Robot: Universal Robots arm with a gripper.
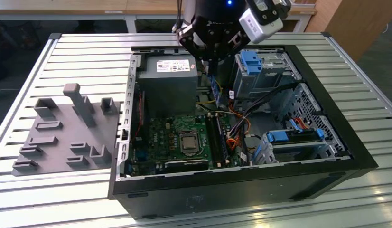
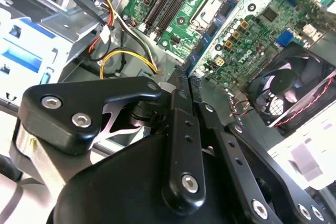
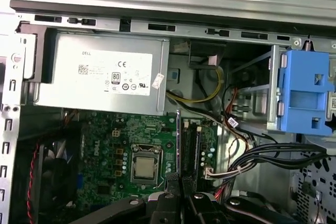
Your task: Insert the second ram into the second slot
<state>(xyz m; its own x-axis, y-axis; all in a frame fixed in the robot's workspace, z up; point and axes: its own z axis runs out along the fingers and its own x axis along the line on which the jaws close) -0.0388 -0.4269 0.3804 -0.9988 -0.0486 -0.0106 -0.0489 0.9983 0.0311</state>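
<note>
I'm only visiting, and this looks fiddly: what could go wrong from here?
The gripper holds the ram edge-down above the slots. If the ram is a bit tilted, it might jam or land in the wrong slot. Loose cables lie close beside the slots and could snag the gripper.
</note>
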